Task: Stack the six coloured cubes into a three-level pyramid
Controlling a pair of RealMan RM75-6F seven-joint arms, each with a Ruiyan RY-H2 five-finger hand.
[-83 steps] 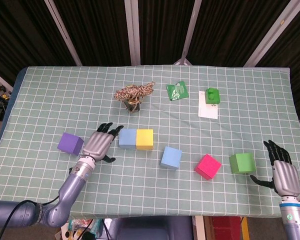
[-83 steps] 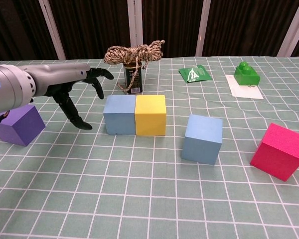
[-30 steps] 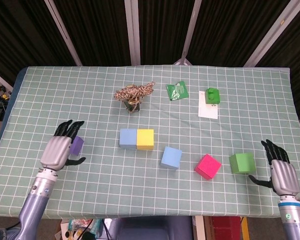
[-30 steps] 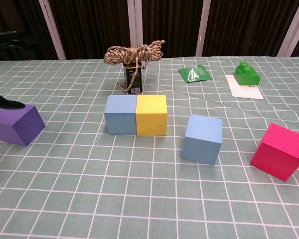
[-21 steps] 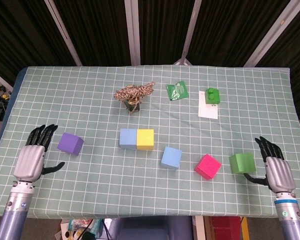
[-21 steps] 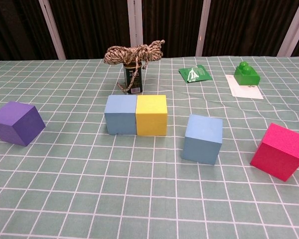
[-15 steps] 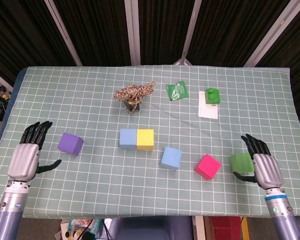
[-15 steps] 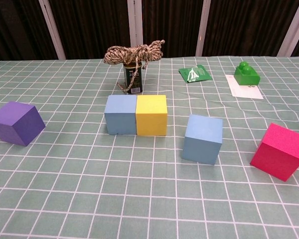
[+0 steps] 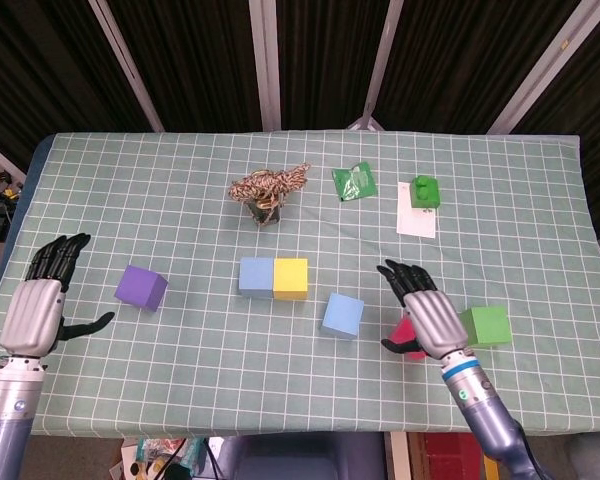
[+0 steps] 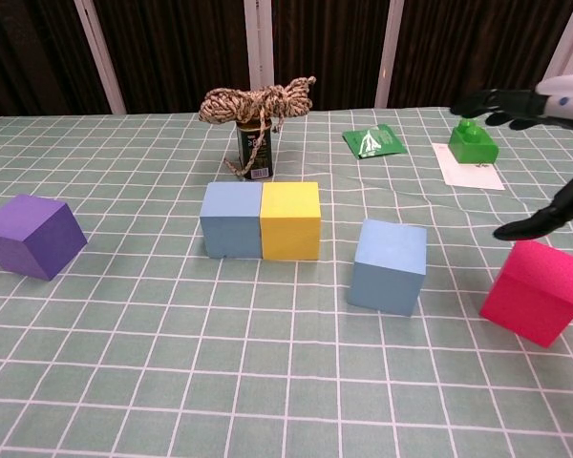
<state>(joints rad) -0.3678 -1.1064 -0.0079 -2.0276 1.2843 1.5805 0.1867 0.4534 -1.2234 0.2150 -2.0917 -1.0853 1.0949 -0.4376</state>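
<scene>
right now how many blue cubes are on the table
2. One blue cube touches the yellow cube on its left; the other blue cube sits apart, between the yellow cube and the pink cube. None look hidden.

A: What colours are the cubes?
B: Purple cube, two light blue cubes, yellow cube, pink cube, green cube.
A: And the table?
B: Pale green cloth, white grid. The fingers are black.
</scene>
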